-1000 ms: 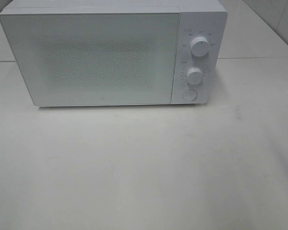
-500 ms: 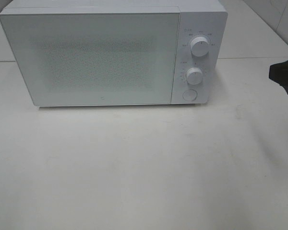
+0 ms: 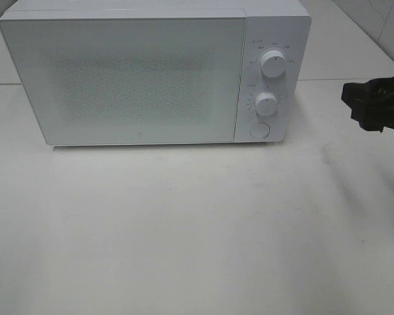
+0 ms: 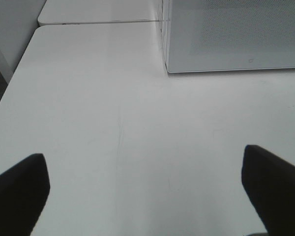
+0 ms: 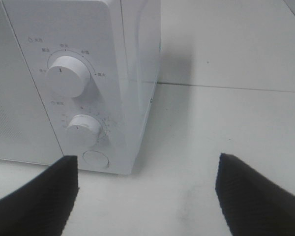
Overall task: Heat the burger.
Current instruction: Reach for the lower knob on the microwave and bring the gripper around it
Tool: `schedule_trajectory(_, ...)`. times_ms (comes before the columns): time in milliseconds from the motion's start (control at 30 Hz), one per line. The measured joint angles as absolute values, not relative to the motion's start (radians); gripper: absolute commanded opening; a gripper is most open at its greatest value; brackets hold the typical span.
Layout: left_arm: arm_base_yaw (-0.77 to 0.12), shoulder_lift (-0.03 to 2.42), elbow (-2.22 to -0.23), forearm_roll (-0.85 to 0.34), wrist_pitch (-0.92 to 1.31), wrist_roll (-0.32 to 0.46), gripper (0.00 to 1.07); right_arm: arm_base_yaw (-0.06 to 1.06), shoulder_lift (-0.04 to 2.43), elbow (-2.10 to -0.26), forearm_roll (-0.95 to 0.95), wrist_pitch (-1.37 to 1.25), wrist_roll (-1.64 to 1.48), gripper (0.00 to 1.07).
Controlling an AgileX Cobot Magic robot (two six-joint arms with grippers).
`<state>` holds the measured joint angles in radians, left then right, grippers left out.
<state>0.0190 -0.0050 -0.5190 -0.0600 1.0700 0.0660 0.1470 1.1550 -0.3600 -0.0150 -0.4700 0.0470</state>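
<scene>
The burger is out of view in every frame. A white microwave (image 3: pixel 131 72) stands at the back of the table with its door shut; its frosted front hides the inside. My right gripper (image 3: pixel 354 106) reaches in from the right edge, level with the control panel and well apart from it. In the right wrist view the right gripper (image 5: pixel 147 177) is open and empty, facing the panel's two knobs (image 5: pixel 66 76) and round button (image 5: pixel 96 160). My left gripper (image 4: pixel 145 169) is open and empty over bare table, in front of the microwave's (image 4: pixel 236 34) left corner.
The white table (image 3: pixel 197 230) spreads in front of the microwave. A seam between two tabletops (image 4: pixel 98 22) runs behind the microwave's left side. A tiled wall (image 3: pixel 381 26) rises at the back right.
My right gripper has come into the exterior high view from the right edge and moved left toward the control panel. The microwave has not moved.
</scene>
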Motion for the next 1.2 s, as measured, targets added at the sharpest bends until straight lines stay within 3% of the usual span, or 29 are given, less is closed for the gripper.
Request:
schedule_trajectory(200, 0.019, -0.005, -0.519, -0.060, 1.070, 0.066, 1.00, 0.216, 1.213, -0.273, 0.199, -0.646, -0.138, 0.76)
schedule_trajectory(700, 0.019, -0.005, -0.519, -0.060, 1.070, 0.066, 1.00, 0.622, 1.436, -0.242, 0.780, -1.085, -0.381, 0.76)
schedule_trajectory(967, 0.019, -0.005, -0.519, -0.060, 1.070, 0.066, 1.00, 0.736, 1.551, -0.291, 0.872, -1.203, -0.392, 0.76)
schedule_trajectory(1200, 0.019, -0.005, -0.519, -0.060, 1.070, 0.066, 1.00, 0.747, 1.643, -0.340, 0.870, -1.210, -0.391, 0.76)
